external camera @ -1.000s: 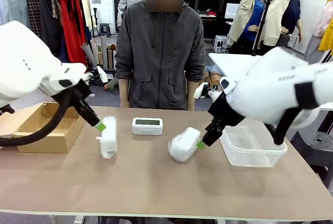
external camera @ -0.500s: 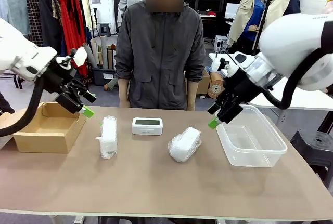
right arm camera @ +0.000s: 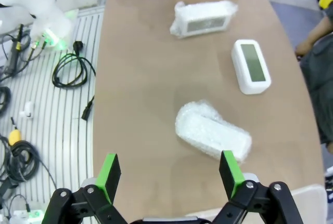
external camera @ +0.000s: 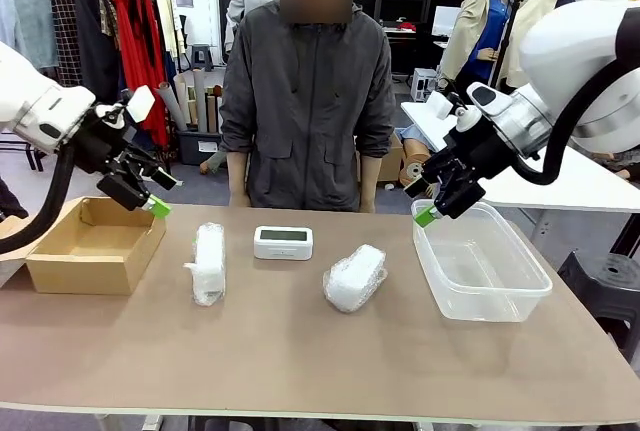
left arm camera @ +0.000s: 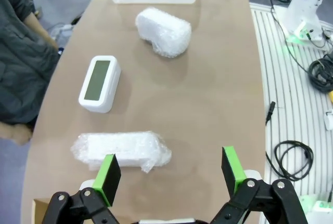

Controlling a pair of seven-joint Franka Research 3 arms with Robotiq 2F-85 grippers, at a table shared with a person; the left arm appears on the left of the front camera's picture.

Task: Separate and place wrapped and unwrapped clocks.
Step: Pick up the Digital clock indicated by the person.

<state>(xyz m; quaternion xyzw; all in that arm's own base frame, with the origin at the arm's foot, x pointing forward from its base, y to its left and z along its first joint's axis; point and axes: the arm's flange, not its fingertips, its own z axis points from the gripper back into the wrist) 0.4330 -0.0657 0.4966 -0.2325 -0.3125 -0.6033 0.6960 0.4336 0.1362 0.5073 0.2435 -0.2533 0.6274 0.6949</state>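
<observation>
left gripper (external camera: 155, 206) up, near box (external camera: 85, 276) | right gripper (external camera: 428, 215) up, near tub (external camera: 490, 307)

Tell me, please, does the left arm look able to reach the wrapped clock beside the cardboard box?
Probably yes. The left gripper hangs open over the edge of the cardboard box; the wrapped clock lies close by on the table, apart from the box and the bare clock, nothing covering it.
</observation>
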